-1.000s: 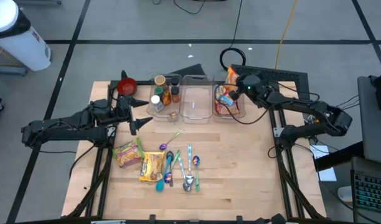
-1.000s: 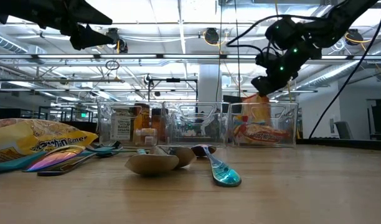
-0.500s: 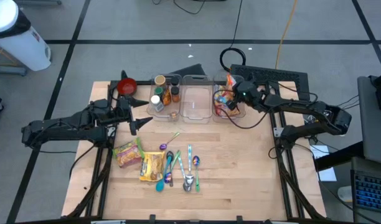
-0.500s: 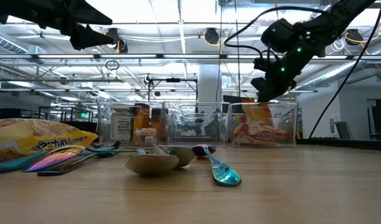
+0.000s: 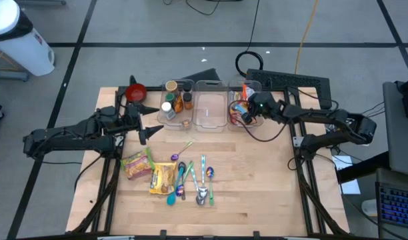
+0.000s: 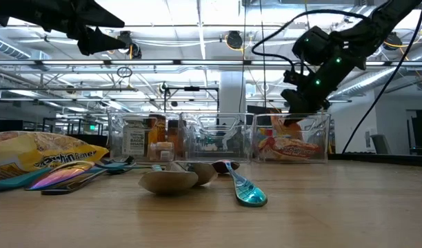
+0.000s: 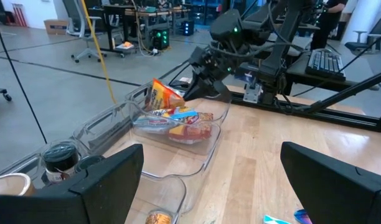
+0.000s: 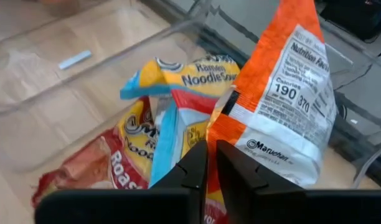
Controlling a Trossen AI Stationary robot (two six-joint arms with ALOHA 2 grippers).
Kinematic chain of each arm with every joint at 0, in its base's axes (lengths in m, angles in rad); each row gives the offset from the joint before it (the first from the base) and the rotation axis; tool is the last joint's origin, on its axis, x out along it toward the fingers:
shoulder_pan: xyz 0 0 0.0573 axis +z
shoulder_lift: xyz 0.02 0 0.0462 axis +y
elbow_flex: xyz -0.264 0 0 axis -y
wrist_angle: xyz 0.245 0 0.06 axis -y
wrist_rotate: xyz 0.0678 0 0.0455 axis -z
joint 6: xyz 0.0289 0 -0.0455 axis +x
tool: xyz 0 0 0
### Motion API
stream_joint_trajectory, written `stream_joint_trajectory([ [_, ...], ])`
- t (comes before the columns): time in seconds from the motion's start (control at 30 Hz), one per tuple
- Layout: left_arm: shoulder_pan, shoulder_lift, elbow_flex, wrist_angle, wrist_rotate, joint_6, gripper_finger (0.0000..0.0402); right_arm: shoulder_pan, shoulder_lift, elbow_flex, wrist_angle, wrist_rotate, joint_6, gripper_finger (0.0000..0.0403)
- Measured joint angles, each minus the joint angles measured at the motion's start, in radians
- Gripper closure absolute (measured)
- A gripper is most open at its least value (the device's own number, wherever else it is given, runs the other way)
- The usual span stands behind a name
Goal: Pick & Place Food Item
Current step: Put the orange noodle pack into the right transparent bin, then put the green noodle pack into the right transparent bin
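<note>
Your wooden bench [image 5: 257,180] fills the middle of the overhead view, with a dark arm reaching in from each side. Along its far edge stand three clear bins side by side. The left bin [image 5: 175,110] holds jars and bottles, the middle bin [image 5: 210,115] looks bare, and the right bin [image 5: 247,120] holds ramen noodle packets [image 8: 178,118].

Your right claw [image 8: 207,163] sits low over the right bin. Its two dark fingers are nearly together, with only a thin slit between them. An orange packet [image 8: 284,93] stands upright against the bin's far side, just beside the fingertips. The slit may still pinch the packet's lower edge, but from the wrist camera you cannot tell for sure.

Your left claw [image 5: 148,121] waits to the left of the left bin, raised above the bench, its fingers spread wide and holding nothing.

On the near half of the bench lie two more noodle packets [image 5: 151,170], side by side. Just to their right is a cluster of coloured spoons [image 5: 194,180], and a red bowl [image 5: 136,91] sits near the far left corner.
</note>
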Motion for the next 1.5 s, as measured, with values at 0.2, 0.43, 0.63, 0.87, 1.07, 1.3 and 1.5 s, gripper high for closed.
stream_joint_trajectory([
  [0.2,0.0,0.006,0.0,0.0,-0.001,0.013,0.0014,0.006,-0.016,-0.028,0.062,0.0,-0.045,0.0344],
  [0.43,0.0,0.019,0.0,0.0,-0.002,0.013,0.0014,0.007,-0.079,-0.028,0.092,0.0,-0.037,0.0261],
  [0.63,0.0,0.035,0.0,0.001,-0.001,0.01,0.0014,0.035,-0.192,-0.028,0.098,-0.105,0.022,0.0206],
  [0.87,0.0,0.071,0.0,0.043,-0.001,0.01,0.0014,0.161,-0.238,-0.028,0.23,-0.325,0.009,0.0191],
  [1.07,0.0,0.044,0.012,-0.006,0.009,0.056,0.0014,0.26,-0.269,-0.028,0.247,-0.441,-0.064,0.0191],
  [1.3,0.0,-0.051,0.026,-0.217,0.067,-0.065,0.0014,0.321,-0.331,-0.029,0.184,-0.442,-0.039,0.0198],
  [1.5,-0.001,0.036,0.08,-0.534,0.149,-0.252,0.0014,0.361,-0.337,-0.029,0.191,-0.441,-0.038,0.0202],
])
